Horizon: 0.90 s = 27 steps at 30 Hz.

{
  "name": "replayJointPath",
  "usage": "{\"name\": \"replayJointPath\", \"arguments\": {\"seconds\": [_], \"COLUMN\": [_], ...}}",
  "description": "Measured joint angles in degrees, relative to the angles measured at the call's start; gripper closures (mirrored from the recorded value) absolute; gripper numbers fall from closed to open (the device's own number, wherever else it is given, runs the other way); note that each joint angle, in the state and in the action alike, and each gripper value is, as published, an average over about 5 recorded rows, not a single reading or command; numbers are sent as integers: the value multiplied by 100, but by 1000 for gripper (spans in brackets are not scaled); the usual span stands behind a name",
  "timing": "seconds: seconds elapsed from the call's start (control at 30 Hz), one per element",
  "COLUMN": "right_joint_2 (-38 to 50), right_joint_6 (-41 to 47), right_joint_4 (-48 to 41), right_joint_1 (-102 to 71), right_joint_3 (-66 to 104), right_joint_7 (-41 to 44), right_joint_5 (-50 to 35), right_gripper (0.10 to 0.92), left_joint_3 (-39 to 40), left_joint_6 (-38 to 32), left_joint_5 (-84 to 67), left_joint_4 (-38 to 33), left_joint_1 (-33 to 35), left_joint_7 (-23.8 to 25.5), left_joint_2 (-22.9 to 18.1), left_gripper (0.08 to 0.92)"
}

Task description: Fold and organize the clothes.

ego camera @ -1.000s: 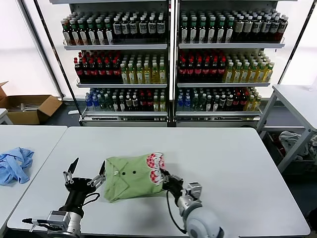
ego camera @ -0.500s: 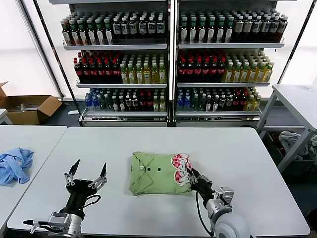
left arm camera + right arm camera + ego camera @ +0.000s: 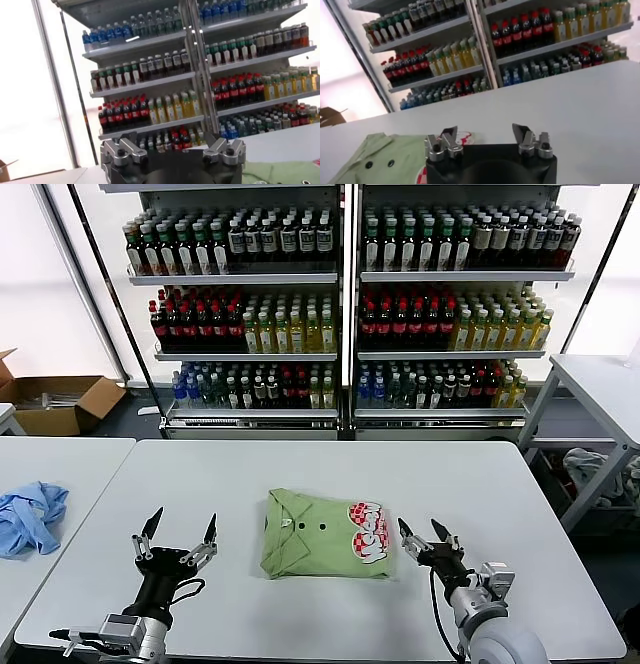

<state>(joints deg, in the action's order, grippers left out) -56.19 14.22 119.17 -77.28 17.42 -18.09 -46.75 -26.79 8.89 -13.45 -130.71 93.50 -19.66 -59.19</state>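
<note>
I see the green polo shirt (image 3: 328,535) lying folded in the middle of the white worktop (image 3: 520,514). My right tool (image 3: 426,537) is open just beside it. My left tool (image 3: 180,534) waits open, farther off.

Polo shirt (image 3: 327,534): soft matt cloth, light green, w/ a printed red-and-white logo (image 3: 369,546) that looks flatter than the weave. Table (image 3: 500,494): smooth, pale, matt top. Right gripper (image 3: 428,539) & left gripper (image 3: 180,534): dark matt bodies, bare metal finger mounts. Blue garment (image 3: 30,516): crumpled thin cloth. Box (image 3: 60,404): plain cardboard.
</note>
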Motion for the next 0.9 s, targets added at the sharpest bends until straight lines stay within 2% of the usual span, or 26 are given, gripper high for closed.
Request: {"name": "replayJointPath", "arguments": {"seconds": [0.13,0.63,0.9], "right_joint_2": [28,-43,-2], "right_joint_6": [-51,-225,-702], "right_joint_4": [154,434,829], "right_joint_1": [-85,400,-360], "right_joint_3": [63,-348,230], "right_joint_7": [32,-151,-509], "right_joint_5": [138,1082,1786], "right_gripper": [209,203,203], "left_joint_3": [9,89,140], "left_joint_6": [11,71,-153], "left_joint_5": [3,-211,-572], "left_joint_4": [-6,-146,-71], "left_joint_1": [-9,23,25], "left_joint_7": [2,41,22], "left_joint_2": [12,114,326], "left_gripper": [177,177,177]}}
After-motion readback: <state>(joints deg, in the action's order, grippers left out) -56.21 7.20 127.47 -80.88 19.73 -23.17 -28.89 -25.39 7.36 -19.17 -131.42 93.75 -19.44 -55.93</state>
